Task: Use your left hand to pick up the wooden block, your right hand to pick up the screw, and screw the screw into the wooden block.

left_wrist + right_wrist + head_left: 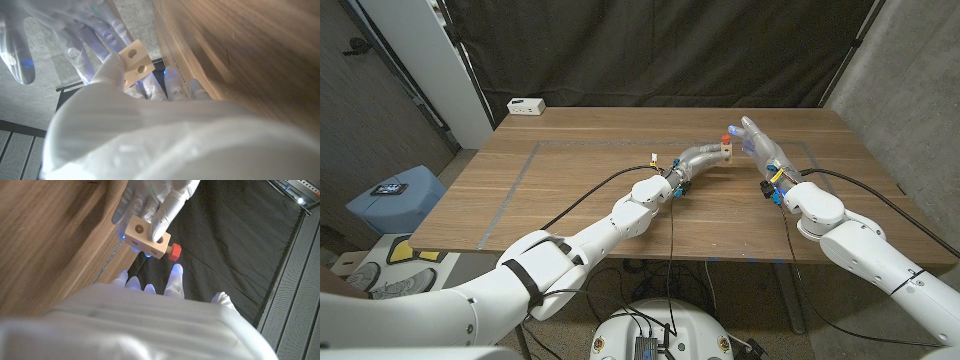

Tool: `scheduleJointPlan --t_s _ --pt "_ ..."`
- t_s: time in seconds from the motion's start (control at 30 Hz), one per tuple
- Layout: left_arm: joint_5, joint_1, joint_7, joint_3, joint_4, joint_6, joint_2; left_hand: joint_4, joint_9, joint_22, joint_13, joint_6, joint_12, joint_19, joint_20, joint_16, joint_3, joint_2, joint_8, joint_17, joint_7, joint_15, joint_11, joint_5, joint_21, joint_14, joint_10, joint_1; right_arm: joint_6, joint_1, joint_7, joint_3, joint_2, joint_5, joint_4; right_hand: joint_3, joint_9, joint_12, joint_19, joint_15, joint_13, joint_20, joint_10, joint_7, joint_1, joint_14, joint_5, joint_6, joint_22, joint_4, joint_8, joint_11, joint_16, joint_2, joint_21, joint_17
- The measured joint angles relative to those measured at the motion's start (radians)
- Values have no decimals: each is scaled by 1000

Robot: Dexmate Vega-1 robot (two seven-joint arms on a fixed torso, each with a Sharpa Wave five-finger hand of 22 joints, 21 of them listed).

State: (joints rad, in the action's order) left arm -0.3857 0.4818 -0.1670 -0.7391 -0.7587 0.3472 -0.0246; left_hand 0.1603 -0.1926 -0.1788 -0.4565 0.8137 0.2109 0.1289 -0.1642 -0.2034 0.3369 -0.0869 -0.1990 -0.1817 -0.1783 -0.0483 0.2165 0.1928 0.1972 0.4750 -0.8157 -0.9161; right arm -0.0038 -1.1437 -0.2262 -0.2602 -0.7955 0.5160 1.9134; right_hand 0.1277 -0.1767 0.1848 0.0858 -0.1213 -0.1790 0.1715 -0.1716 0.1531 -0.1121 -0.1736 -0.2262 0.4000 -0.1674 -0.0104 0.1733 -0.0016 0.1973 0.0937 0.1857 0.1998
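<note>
Screw seated in the block, hands close.

Our left hand pinches the block above mid-table; the red screw already sits in it. Our right hand hovers beside, fingers spread, holding nothing; we judge only final tightening remains.

Table: wooden, brown grain; grey tape lines across its top
Backdrop: black curtain behind the table
Floor: grey
White box: at the table's far left corner
Blue stool: left of the table
</note>
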Motion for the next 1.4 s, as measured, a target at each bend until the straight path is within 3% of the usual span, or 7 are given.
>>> scheduleJointPlan --t_s 1.4 --pt "1 3 3 -3 -9 -9 4 9 0 0 -5 3 6 0 0 0 0 5 3 -2 14 0 0 2 0 0 0 -29 -14 -7 -4 -5 3 13 -13 0 0 0 0 0 0 0 0 -5 0 0 -7 -18 0 0 0 0 0 0 0 0"
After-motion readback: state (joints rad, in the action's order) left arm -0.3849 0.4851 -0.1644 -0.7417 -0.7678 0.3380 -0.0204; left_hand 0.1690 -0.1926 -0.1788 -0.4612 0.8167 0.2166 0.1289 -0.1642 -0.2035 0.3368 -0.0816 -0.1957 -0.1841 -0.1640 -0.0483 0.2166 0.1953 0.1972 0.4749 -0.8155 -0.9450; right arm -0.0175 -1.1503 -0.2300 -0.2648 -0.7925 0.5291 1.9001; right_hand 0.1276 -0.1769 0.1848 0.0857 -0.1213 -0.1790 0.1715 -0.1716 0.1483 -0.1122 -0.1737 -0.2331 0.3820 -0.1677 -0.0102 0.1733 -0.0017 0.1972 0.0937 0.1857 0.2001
